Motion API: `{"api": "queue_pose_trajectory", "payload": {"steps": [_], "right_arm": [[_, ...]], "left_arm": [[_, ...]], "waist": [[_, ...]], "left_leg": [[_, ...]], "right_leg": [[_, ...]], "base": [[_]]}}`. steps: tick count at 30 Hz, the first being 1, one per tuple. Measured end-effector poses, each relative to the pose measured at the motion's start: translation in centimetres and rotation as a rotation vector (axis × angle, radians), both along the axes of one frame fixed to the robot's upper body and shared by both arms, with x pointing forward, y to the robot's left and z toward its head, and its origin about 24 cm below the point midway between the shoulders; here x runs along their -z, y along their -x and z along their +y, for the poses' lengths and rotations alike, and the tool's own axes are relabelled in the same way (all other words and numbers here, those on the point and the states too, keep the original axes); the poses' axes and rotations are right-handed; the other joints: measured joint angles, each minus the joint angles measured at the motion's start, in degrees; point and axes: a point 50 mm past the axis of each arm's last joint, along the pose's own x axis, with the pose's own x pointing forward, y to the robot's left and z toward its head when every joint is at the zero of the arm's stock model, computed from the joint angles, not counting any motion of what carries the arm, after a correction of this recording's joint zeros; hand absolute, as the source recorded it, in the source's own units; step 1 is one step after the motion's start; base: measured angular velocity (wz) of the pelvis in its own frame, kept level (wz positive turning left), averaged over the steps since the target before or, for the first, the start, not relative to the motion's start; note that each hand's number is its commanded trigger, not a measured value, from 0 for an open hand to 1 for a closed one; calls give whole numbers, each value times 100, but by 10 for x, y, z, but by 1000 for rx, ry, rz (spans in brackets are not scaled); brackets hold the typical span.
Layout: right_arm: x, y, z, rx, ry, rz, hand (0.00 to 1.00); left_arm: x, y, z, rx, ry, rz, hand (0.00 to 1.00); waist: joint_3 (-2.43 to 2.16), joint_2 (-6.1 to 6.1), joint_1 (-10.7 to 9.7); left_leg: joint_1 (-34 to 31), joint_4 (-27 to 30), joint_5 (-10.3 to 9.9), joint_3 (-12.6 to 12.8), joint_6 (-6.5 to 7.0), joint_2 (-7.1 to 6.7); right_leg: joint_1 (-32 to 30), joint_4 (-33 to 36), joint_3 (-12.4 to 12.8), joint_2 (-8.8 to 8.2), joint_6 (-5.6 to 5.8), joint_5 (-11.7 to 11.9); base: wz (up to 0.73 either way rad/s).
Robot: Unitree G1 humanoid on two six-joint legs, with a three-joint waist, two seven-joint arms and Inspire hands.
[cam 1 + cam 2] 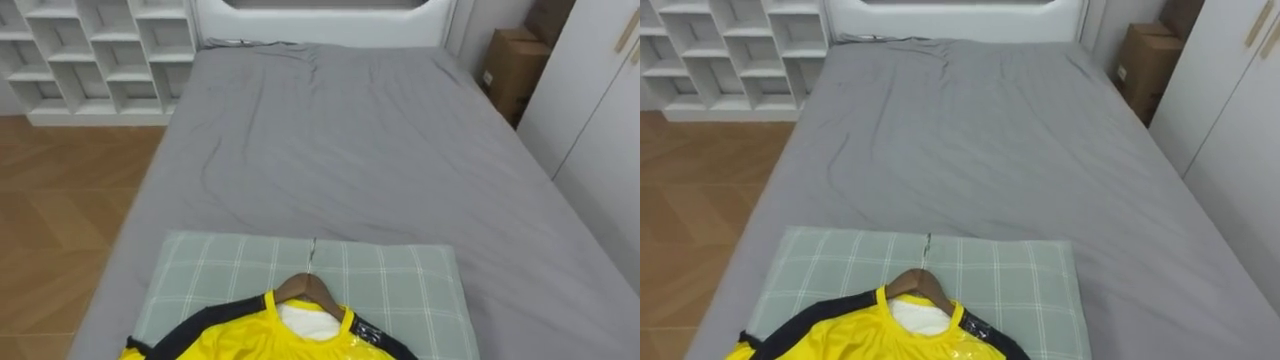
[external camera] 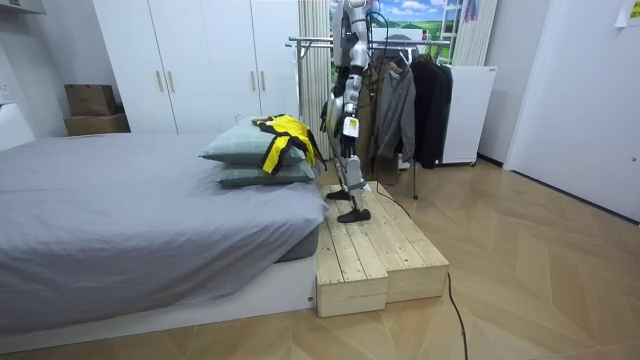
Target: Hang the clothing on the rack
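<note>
Lying at the bottom centre, the shirt (image 1: 252, 340) on its hanger (image 1: 305, 287) rests on the pillow (image 1: 400, 285); light, soft, slippery cloth, so grasp the stiff hanger neck. Beyond stretches the bed (image 1: 350, 150). The left hand (image 2: 346, 125) seemingly hangs alongside; open or closed, I cannot tell

Legible text: none.
Shirt (image 1: 240, 340): small white mark on the black shoulder band, too small to read.
Box (image 1: 512, 60): pale label on its side, print too small to read.
</note>
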Motion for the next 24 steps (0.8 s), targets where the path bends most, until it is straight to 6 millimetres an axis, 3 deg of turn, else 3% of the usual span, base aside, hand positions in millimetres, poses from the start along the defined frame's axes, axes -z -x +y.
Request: {"api": "queue_pose_trajectory", "payload": {"steps": [5,12,16,24], "right_arm": [[-1,1,-7,4,70,30,0],[-2,-5,-9,-4,109,45,0],[-2,-4,-11,-3,121,50,0],[-2,-6,-11,-35,135,50,0]], "left_arm": [[-8,11,13,-33,-200,99,0],[-33,-21,38,-129,-522,5,0],[-39,-20,41,-146,-624,24,0],[-45,-37,36,25,-754,-5,0]], "waist": [[1,38,49],[-28,72,45],[-83,94,-18],[-80,52,-59]], "left_leg": [[-17,50,0,-48,0,-9],[2,91,11,-60,-11,-21],[11,91,13,-61,-10,-22],[-19,100,16,-211,-17,-32]], "right_leg": [[27,4,86,1,1,0],[70,2,134,1,-42,-71],[78,5,132,-1,-42,-71],[118,-8,21,-5,-44,-106]], "base": [[6],[0],[0],[9]]}}
